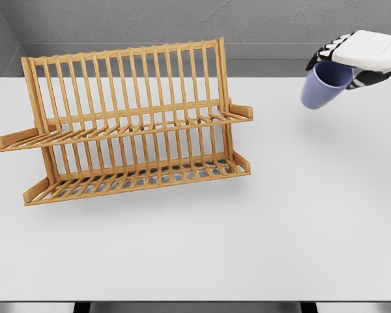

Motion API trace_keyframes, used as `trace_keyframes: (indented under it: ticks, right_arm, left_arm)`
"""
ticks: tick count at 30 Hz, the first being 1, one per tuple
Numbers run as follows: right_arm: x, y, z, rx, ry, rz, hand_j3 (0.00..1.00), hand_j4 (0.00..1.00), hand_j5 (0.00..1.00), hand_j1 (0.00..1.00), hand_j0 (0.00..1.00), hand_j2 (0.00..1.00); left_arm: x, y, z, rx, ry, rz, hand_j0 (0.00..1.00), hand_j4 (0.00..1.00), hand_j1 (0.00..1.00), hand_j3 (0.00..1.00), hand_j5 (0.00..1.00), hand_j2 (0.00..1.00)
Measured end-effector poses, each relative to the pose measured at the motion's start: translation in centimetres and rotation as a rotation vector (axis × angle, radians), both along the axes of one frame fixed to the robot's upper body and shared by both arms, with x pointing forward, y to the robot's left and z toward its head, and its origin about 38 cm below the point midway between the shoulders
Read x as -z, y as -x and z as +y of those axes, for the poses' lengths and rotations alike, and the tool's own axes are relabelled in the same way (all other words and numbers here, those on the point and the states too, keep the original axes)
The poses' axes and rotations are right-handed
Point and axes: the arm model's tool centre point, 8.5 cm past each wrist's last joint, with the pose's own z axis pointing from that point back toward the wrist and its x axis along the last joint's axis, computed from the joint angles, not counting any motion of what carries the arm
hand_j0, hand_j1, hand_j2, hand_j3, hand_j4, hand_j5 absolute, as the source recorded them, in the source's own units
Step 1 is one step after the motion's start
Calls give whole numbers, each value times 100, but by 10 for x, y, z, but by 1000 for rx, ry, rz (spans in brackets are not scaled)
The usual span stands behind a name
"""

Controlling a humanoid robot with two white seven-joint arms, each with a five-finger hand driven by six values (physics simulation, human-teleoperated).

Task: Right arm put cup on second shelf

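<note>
Carry step under way. Right hand [352,62] curled round blue cup [326,86], held tilted above the surface [280,228], well right of wooden rack [127,124]. Next, I judge: travel left, lower onto a shelf tier.

Bare simulated test space: white table [247,248], grey walls [182,19].

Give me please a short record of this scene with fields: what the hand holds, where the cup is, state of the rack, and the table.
holding hand: right hand, fingers curled on the cup's rim
held object: blue-violet plastic cup, tilted, lifted above the table
cup position: to the right of the rack, not touching it
rack: two-tier wooden slatted dish rack, both shelves empty
surface: white flat table
left hand: not in view
task state: cup not yet on a shelf
</note>
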Motion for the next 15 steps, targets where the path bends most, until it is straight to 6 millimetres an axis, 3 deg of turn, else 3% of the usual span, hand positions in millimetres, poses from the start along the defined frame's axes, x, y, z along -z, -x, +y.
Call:
trace_keyframes:
  ticks: [10, 15]
  right_arm:
    - [-30, 9, 13, -49, -11, -87, 68, 68, 68, 68, 68, 68]
    - [-49, 20, 31, -111, -8, -152, 69, 69, 69, 69, 69, 69]
  left_arm:
    - [0, 0, 0, 0, 0, 0, 100, 100, 100, 100, 100, 100]
    - [0, 0, 0, 0, 0, 0, 100, 100, 100, 100, 100, 100]
